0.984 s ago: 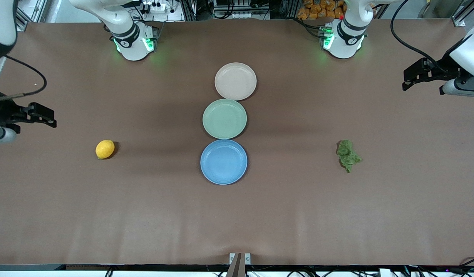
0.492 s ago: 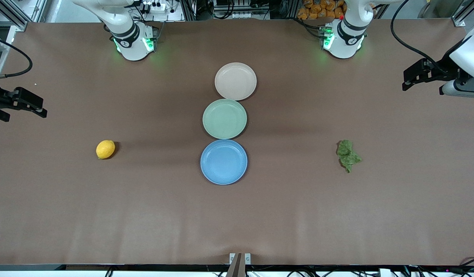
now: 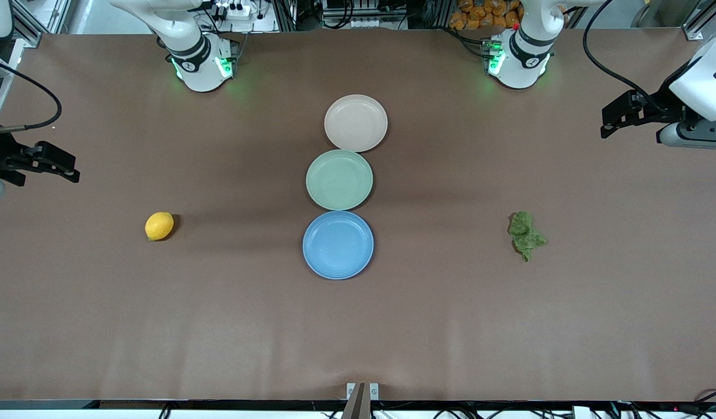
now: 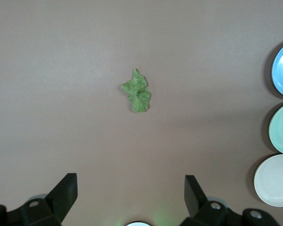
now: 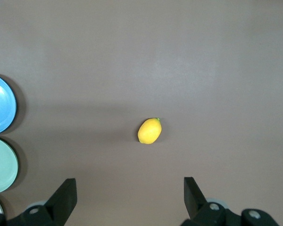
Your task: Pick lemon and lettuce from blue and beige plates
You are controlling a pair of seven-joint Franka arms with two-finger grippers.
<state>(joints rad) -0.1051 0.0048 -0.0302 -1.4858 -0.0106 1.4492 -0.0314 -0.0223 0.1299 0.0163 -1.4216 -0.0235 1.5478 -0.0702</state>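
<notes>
Lemon [image 3: 159, 226] and lettuce [image 3: 526, 234] lie on the worktop [image 3: 358, 326] — off the empty plates — so both grippers, right [image 3: 58, 169] and left [image 3: 616, 113], hover high, fingers wide.

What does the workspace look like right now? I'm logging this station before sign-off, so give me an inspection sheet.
Surface: brown table, bare apart from the items below.
Job's things: lemon on the table toward the right arm's end; lettuce on the table toward the left arm's end; blue plate and beige plate hold nothing.
Clutter: green plate between them.
Grippers: left gripper and right gripper open, holding nothing, each over its table end.
Cables: black cable on the left arm.
Surroundings: equipment along the table edge by the bases.
</notes>
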